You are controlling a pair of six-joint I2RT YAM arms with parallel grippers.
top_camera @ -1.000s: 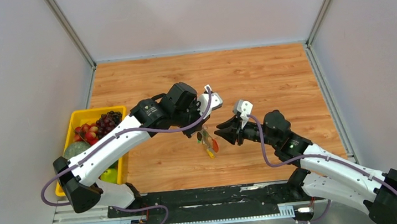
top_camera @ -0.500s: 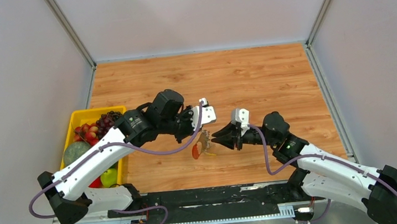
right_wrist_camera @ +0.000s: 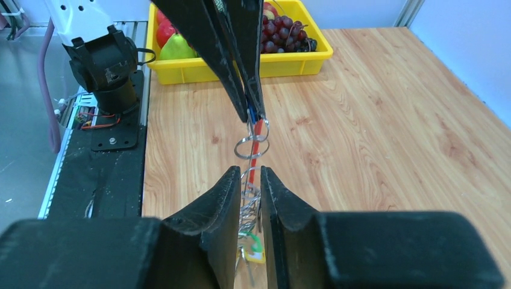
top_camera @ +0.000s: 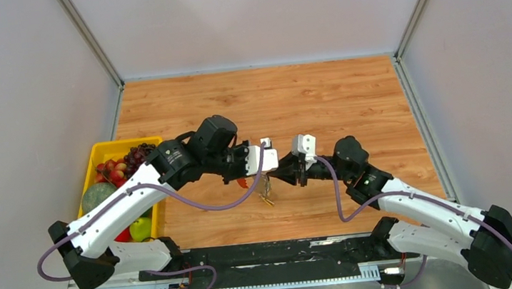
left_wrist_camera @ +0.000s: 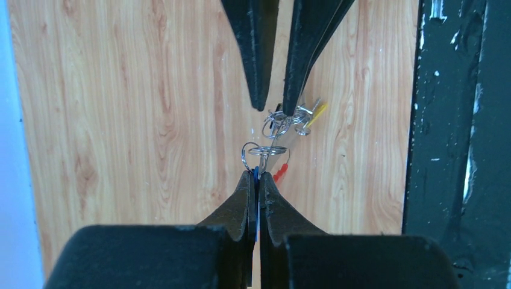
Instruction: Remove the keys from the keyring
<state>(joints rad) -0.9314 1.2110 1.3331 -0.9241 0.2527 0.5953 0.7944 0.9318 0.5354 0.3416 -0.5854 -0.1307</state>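
My left gripper (left_wrist_camera: 257,174) is shut on a blue key head (left_wrist_camera: 256,172), and the keyring's silver rings (left_wrist_camera: 265,150) and red clip (left_wrist_camera: 279,173) hang from it above the wooden table. A yellow-headed key (left_wrist_camera: 317,110) sticks out of the ring cluster. My right gripper (right_wrist_camera: 247,171) faces the left gripper (right_wrist_camera: 253,111) tip to tip. Its jaws stand narrowly apart near the ring cluster (right_wrist_camera: 249,198), with green and yellow key heads (right_wrist_camera: 254,250) below. In the top view both grippers, the left gripper (top_camera: 253,178) and the right gripper (top_camera: 273,179), meet at the bunch (top_camera: 265,190).
A yellow bin (top_camera: 96,150) of fruit stands at the left table edge and also shows in the right wrist view (right_wrist_camera: 301,60). The black base rail (top_camera: 265,255) runs along the near edge. Grey walls enclose the table on three sides.
My left gripper turned almost in place with the bunch. My right gripper moved left until its jaws sit near the rings. The bunch now hangs between both grippers.
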